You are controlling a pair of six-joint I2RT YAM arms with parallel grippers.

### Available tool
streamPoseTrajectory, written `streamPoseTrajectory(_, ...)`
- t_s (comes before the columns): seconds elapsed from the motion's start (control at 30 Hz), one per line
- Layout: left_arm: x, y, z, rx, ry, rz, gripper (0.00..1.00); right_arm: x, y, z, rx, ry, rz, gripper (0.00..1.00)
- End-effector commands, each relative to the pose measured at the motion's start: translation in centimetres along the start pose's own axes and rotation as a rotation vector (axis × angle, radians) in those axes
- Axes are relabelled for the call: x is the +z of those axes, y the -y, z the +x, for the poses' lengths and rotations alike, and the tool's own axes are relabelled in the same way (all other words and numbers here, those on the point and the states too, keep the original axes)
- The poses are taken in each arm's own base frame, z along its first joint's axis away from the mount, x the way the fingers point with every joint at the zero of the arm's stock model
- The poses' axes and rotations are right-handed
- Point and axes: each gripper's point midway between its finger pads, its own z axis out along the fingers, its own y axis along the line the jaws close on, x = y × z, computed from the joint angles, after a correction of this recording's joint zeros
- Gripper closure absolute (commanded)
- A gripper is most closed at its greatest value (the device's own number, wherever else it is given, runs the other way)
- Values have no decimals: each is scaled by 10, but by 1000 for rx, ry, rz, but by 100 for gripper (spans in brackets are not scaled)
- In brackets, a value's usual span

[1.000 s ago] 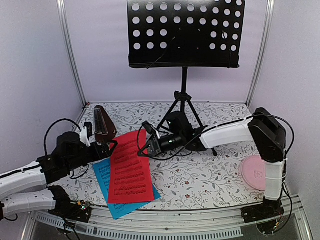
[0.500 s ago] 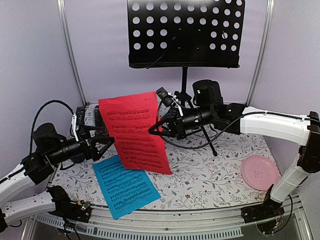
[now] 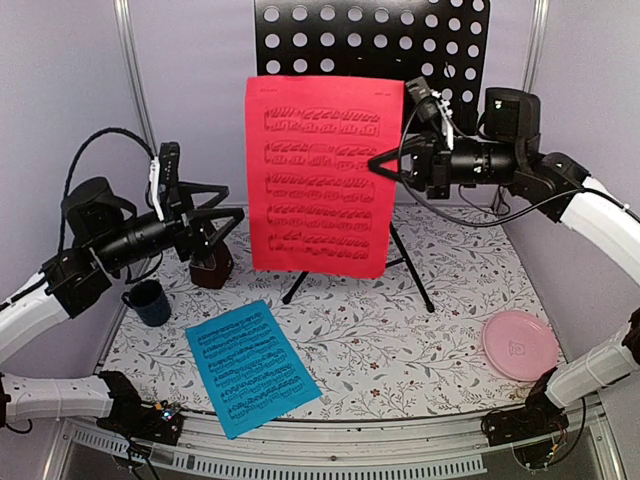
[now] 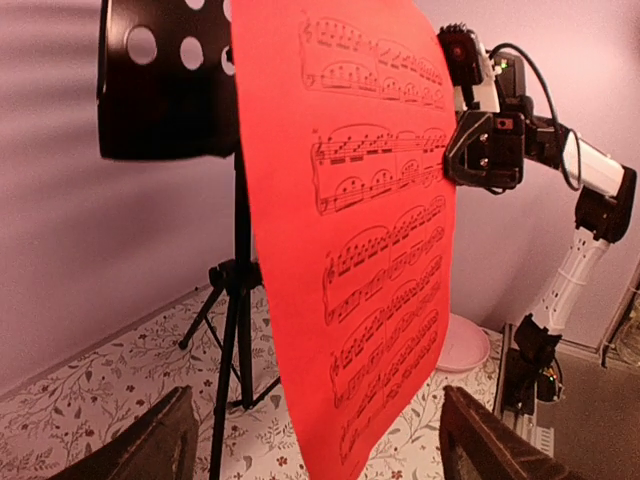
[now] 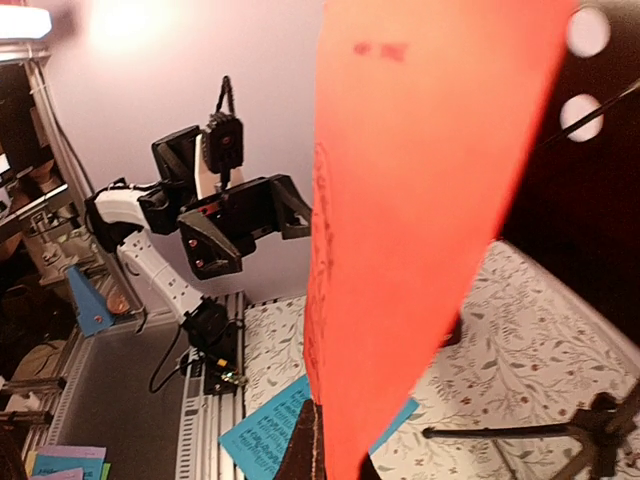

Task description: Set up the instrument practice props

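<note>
Lying flat at the near edge of the flower-patterned table (image 3: 400,330), the cyan sheet of printed music (image 3: 250,368) is resting with its print facing up. Off to the right, well apart from it, the pink round plate (image 3: 520,344) is sitting near the table's right side. Farther back on the left, the dark blue mug (image 3: 150,302) is standing upright, and just beyond it the small brown metronome (image 3: 212,268) is standing partly hidden under the left arm.

Above the metronome, the left gripper (image 3: 232,205) is hovering with its jaws spread wide and nothing between them. It is pointing at the left edge of the red sheet of printed music (image 3: 320,175), just beside it; whether it is touching cannot be told.

The red sheet is hanging upright in the air, print facing the arms, in front of the black perforated music stand (image 3: 370,40), covering the lower part of its desk and the top of its pole. The right gripper (image 3: 385,163) is pinching the sheet's right edge, its jaws closed on the paper. The stand is standing on its tripod legs at the back of the table.
</note>
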Motion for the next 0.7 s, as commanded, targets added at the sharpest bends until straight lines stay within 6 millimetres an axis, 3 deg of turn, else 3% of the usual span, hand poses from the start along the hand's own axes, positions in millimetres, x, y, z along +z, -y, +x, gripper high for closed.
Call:
streamPoseTrajectory(0.0,23,-5,-61,125,81,-27,21,-56,21,-42,4,82,145,100)
streamPoseTrajectory(0.1,38,-9,-100,143,121,-56,29,-81,26,-65,0,133,214,100)
streamPoseTrajectory(0.27,63,-21,-134,157,154,-98,40,-115,27,-102,-69,213,334,100)
streamPoseTrajectory(0.47,101,-22,-152,189,144,-89,44,-149,48,-127,-100,279,489,100)
streamPoseTrajectory(0.67,139,-34,-155,215,92,-150,45,-170,60,-149,-136,329,604,100)
